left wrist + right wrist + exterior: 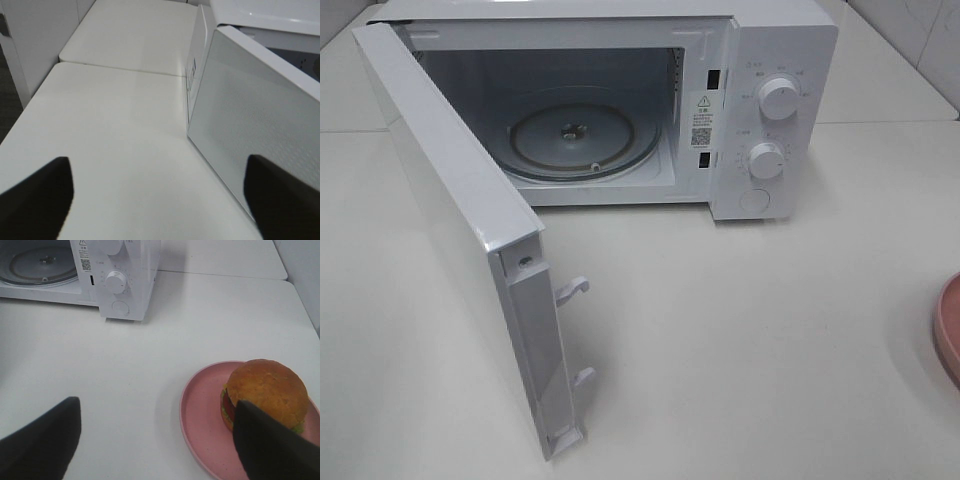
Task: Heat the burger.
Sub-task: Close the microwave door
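Pink plate (200, 415) bears burger (267, 390) only by right hand (160, 440), released.

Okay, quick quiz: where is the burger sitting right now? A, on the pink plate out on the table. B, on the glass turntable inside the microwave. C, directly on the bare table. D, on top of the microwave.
A: the right wrist view shows the burger resting on the pink plate on the table, while the microwave's turntable is bare behind the open door.
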You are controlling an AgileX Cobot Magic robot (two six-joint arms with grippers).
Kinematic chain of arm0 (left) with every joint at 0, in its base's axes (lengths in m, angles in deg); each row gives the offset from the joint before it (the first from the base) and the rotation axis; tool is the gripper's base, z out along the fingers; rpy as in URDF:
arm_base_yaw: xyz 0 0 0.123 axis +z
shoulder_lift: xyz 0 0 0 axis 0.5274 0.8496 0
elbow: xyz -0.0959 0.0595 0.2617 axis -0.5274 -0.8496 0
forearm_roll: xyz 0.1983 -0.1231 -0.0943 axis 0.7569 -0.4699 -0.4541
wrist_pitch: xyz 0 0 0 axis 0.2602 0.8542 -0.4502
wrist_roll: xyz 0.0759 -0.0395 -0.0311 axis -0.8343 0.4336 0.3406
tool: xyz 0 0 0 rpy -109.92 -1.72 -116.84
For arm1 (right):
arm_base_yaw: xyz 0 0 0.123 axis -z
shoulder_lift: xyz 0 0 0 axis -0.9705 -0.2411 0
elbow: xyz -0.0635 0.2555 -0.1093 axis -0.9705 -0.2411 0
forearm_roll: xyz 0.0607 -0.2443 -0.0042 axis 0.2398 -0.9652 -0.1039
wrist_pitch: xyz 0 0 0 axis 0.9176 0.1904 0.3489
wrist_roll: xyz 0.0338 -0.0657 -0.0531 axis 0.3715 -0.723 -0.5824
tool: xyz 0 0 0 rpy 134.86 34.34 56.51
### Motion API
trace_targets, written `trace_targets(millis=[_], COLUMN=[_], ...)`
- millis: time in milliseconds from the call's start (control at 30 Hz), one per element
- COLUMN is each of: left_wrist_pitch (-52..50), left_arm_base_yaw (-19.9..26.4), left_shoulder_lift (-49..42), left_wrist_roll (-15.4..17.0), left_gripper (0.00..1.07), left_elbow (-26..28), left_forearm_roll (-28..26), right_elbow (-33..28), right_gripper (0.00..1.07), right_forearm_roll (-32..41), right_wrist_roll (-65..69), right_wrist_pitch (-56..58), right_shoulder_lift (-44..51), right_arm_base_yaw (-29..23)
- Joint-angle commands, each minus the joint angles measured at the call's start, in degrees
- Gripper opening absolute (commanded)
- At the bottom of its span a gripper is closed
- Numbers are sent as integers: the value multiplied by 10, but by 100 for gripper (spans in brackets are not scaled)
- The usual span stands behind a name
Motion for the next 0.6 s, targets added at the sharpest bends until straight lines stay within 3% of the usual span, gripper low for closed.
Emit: trace_targets(millis=[33,67,100,133,167,300,400,467,600], left_wrist_pitch=[-93,-93,-113,-113,-162,-296,-328,-450,-520], left_arm_base_yaw=[2,2,2,2,2,2,2,2,2], left_shoulder_lift=[46,46,55,55,69,121,136,193,249], left_wrist_roll=[-8,-8,-8,-8,-10,-10,-10,-10,-10], left_gripper=[26,26,9,9,0,0,0,0,0], left_elbow=[2,2,0,0,-11,-64,-78,-124,-144], left_forearm_roll=[8,8,8,8,7,-2,-5,-5,9], right_elbow=[-1,-1,-1,-1,-1,-1,-1,-1,-1], right_gripper=[74,74,74,74,74,74,74,74,74], right_forearm_roll=[1,1,1,1,1,1,1,1,1], right_wrist_roll=[-3,-3,-3,-3,-3,-3,-3,-3,-3], right_wrist_pitch=[-4,-4,-4,-4,-4,-4,-4,-4,-4], right_shoulder_lift=[17,17,17,17,17,17,17,17,17], right_arm_base_yaw=[2,2,2,2,2,2,2,2,2])
